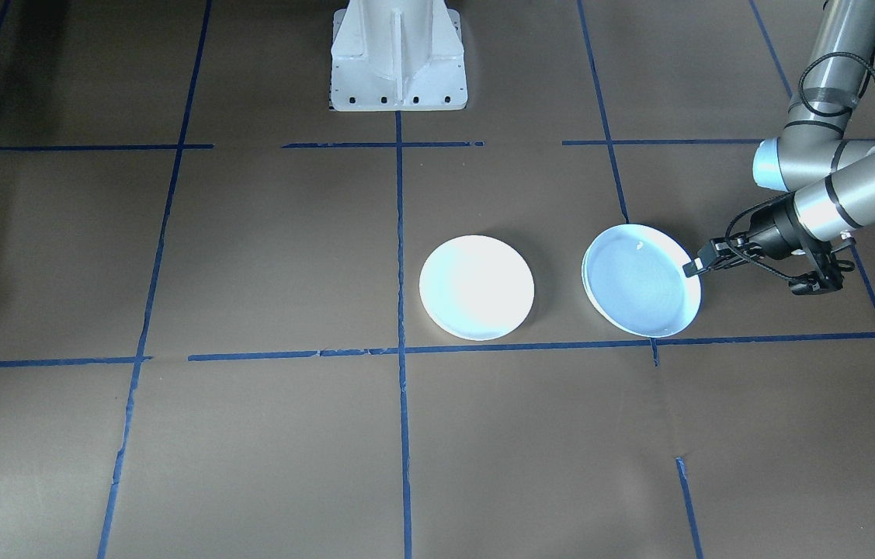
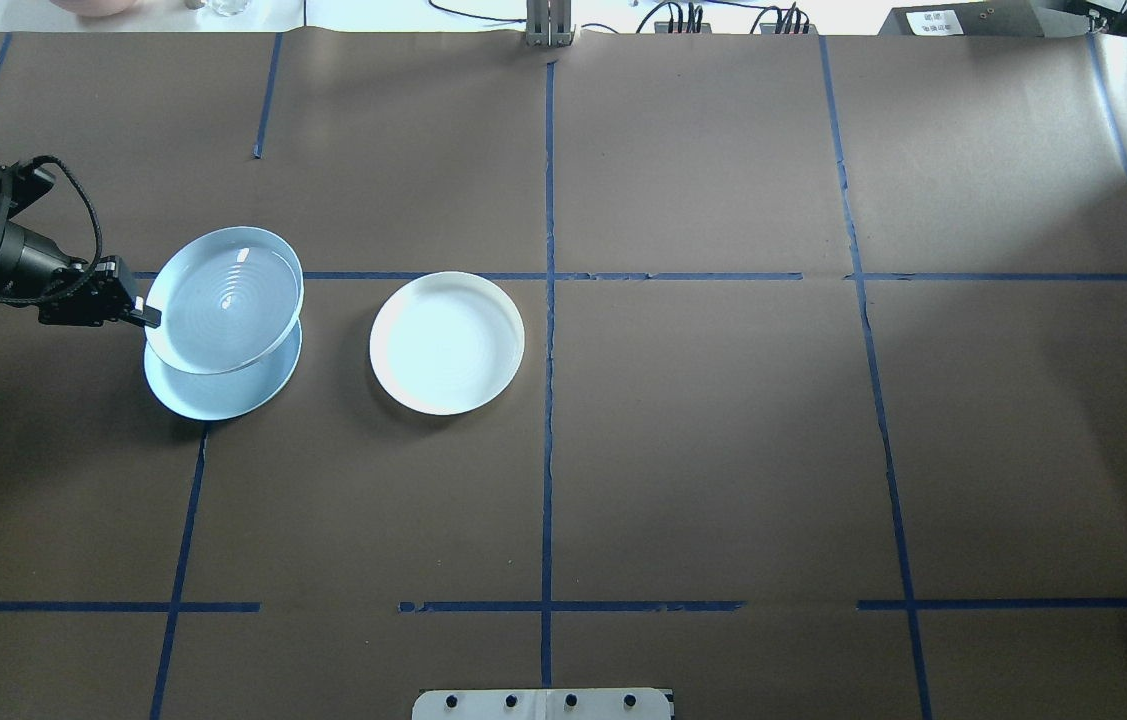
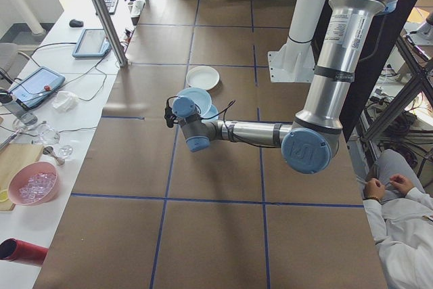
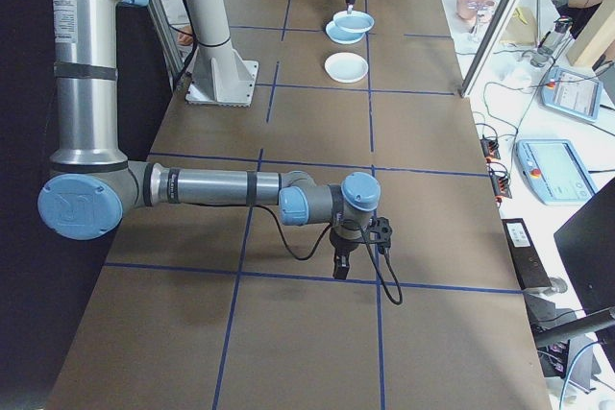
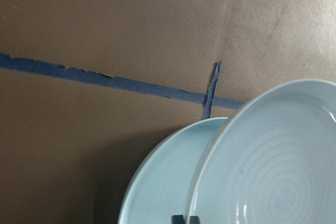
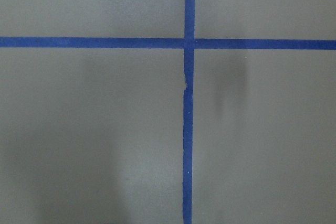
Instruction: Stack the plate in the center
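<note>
while the front-facing view is merging the 2 pale blue plates into what looks like 1 rim, the overhead view is showing them apart: the upper blue plate (image 2: 225, 300) is being held raised and tilted over the lower blue plate (image 2: 223, 385), which is lying flat on the brown paper-covered table (image 2: 723, 450). the left gripper (image 2: 145, 316) is clamping its fingers on the upper plate's rim at the side nearest the arm, and the left wrist view is confirming this, with the ringed inside of the held plate overlapping the one beneath. the white plate (image 2: 447, 342) is sitting alone just beside the 2 blue ones, close to the table's central blue tape line (image 2: 548, 420). counted, 3 plates are showing: 2 pale blue, 1 white, all round, shallow and glossy, with faint concentric rings. only the right side view is showing the right gripper (image 4: 341, 266), pointing down over the table far from the plates, and whether its fingers are apart or together cannot be told from there; the right wrist view is giving only paper and crossing tape. the left side view is also showing a person's hands (image 3: 391, 185) at its edge and a pink bowl (image 3: 32, 182) on a side bench.
</note>
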